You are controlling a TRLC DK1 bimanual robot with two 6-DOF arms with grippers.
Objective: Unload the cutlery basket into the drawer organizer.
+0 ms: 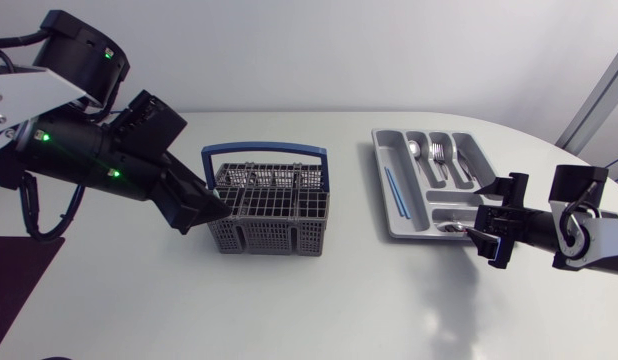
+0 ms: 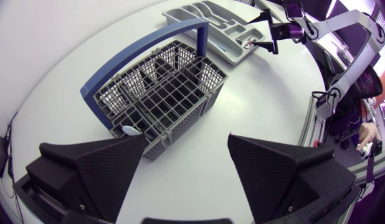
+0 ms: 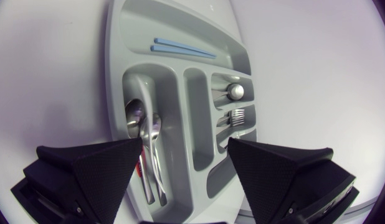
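Judging from the load, the job looks nearly done: the cutlery basket (image 1: 271,205) at mid-tabletop (image 1: 319,300) shows only one pale piece (image 2: 129,129) in a corner, while the drawer organizer (image 1: 387,155) holds spoons (image 3: 149,134), forks (image 1: 438,153) and blue sticks (image 1: 393,190). Left gripper (image 2: 187,142) beside the basket, right gripper (image 3: 185,144) over the spoons: fingers wide apart, gripping nothing.

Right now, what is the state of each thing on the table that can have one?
cutlery basket: upright, handle raised, one pale utensil inside
drawer organizer: flat on table, partly filled
spoons: lying in an organizer compartment
left gripper: open, empty, beside the basket
right gripper: open, empty, above the spoons
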